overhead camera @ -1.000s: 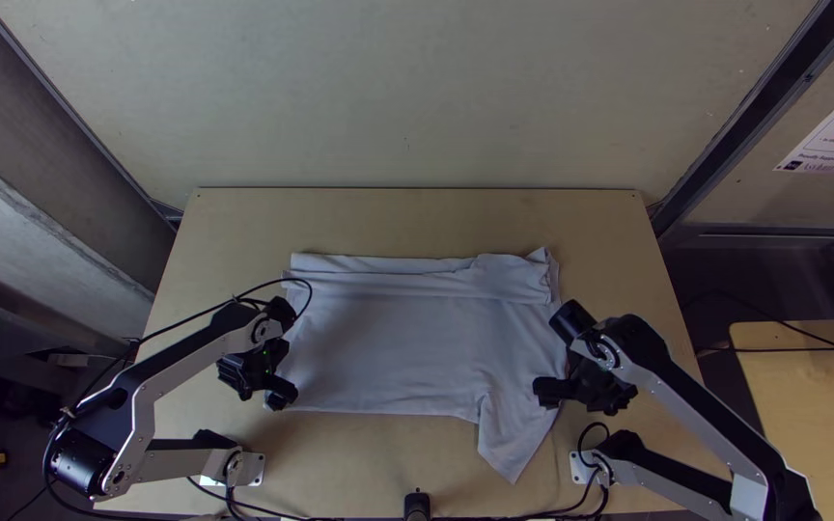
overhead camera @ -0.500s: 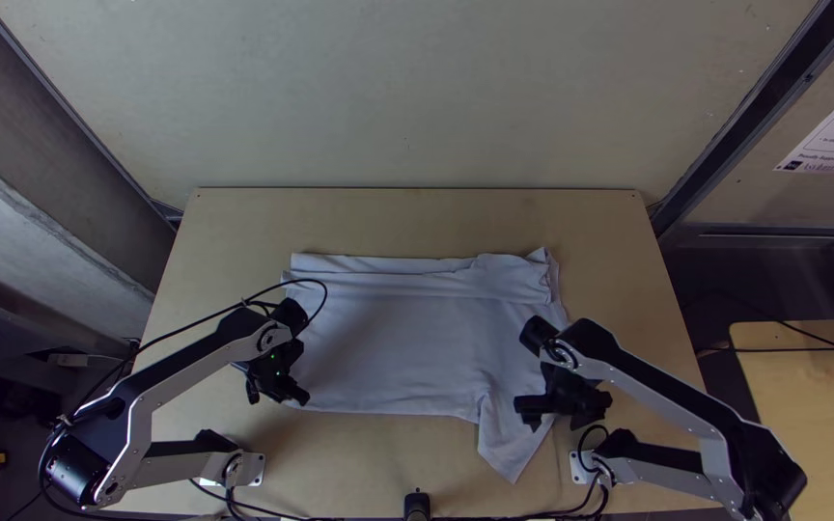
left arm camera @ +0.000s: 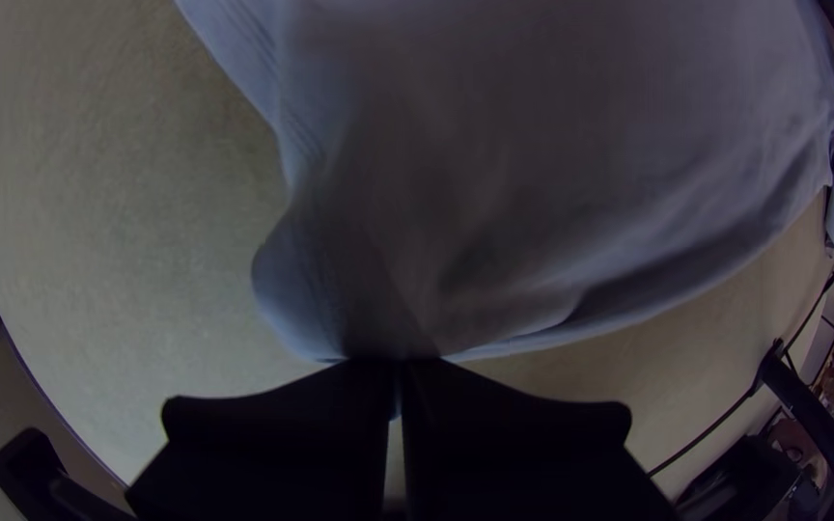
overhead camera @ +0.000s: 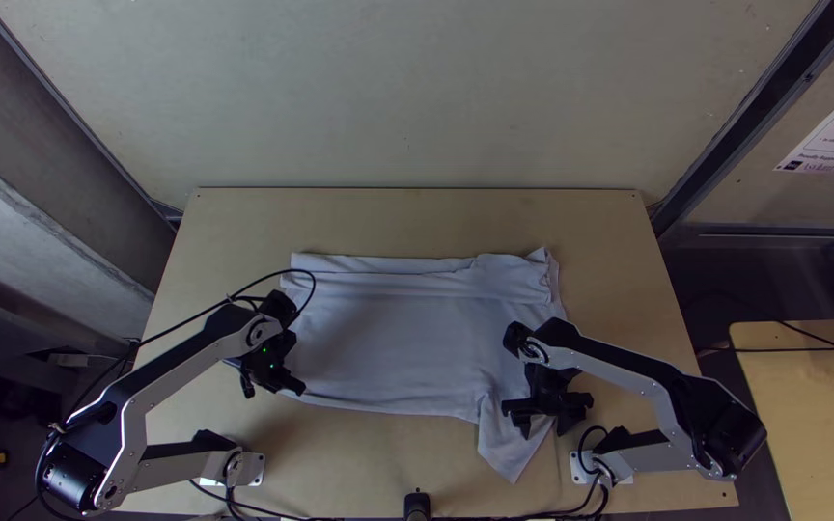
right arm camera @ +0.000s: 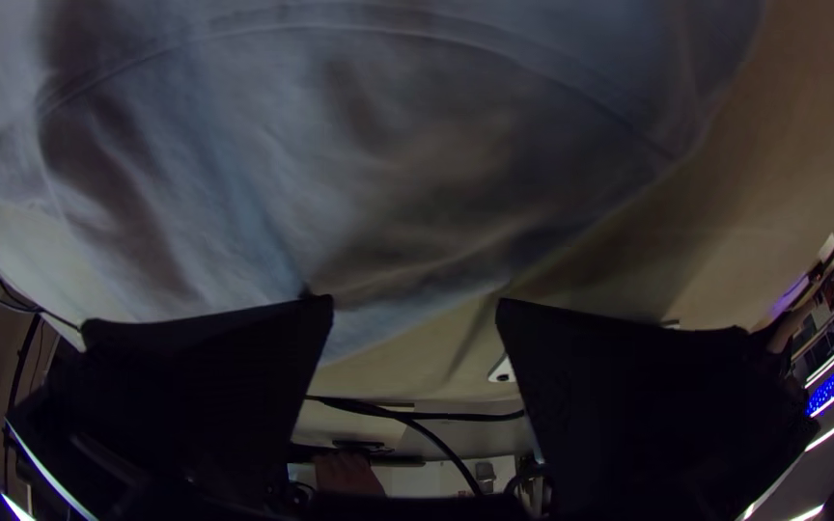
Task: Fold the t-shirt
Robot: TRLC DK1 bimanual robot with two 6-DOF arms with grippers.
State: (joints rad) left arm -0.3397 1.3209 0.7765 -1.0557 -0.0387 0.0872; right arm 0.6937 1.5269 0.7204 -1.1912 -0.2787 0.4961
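A pale grey-white t-shirt (overhead camera: pixel 398 338) lies spread on the table, a folded band along its far edge and a sleeve pointing to the near edge at right. My left gripper (overhead camera: pixel 296 386) is at the shirt's near left corner; in the left wrist view the left gripper (left arm camera: pixel 396 371) is shut on that corner of the shirt (left arm camera: pixel 533 174), drawing the cloth into creases. Over the near right sleeve is my right gripper (overhead camera: pixel 531 425). In the right wrist view the right gripper (right arm camera: pixel 415 304) stands open, its fingers wide apart with the sleeve (right arm camera: pixel 340 193) beyond them.
Bare wooden table (overhead camera: pixel 417 217) runs along the far side of the shirt. Black cables (overhead camera: pixel 523 515) lie along the near edge, beside a small black post (overhead camera: pixel 417 504). A person's hand (right arm camera: pixel 347 475) appears low in the right wrist view.
My right gripper has moved left and toward the near edge, over the sleeve. The left gripper has shifted slightly right, and the shirt's near left corner now curves up toward it.
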